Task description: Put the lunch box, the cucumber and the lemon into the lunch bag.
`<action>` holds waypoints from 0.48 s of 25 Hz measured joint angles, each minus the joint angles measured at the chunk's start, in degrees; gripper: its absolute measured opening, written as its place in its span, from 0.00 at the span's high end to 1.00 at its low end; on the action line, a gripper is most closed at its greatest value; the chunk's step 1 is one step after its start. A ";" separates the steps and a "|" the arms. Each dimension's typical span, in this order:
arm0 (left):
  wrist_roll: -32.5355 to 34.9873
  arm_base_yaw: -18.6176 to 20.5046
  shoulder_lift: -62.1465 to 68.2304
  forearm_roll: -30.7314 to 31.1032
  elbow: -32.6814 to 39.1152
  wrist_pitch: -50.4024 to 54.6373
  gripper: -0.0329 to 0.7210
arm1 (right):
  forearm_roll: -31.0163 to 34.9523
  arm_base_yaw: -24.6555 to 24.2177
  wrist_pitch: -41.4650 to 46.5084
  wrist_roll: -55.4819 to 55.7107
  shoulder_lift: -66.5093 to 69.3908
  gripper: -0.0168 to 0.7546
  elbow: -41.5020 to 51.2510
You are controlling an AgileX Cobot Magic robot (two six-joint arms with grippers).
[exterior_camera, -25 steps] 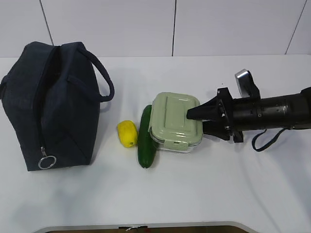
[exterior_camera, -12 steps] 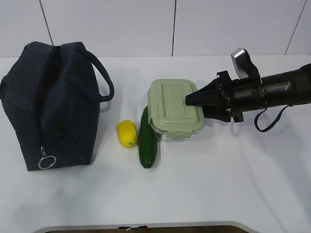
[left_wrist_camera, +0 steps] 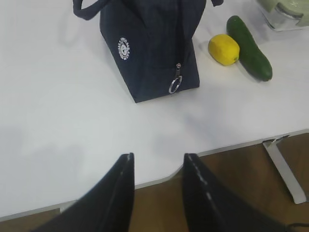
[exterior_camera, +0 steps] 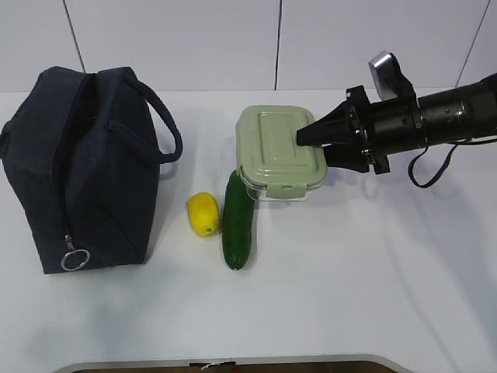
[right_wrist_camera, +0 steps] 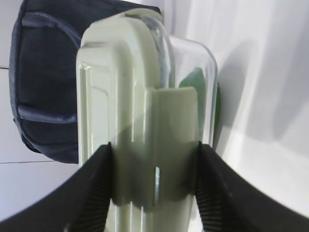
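- We are seeing the right gripper (exterior_camera: 307, 137) clamping one lunch box (exterior_camera: 279, 153) by its right end, right of center in the exterior view, long axis running roughly left to right.
- One cucumber (exterior_camera: 237, 220) is lying below it, long axis near vertical in frame.
- One lemon (exterior_camera: 203, 214) is sitting just left of the cucumber.
- One lunch bag (exterior_camera: 81, 167) is standing at far left.
- The left gripper (left_wrist_camera: 157, 186) is hanging part open, holding nothing.
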 joint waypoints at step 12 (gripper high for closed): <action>-1.43 0.00 13.79 -2.24 -8.04 -0.60 0.64 | -4.54 3.90 1.01 6.65 0.00 0.48 -8.21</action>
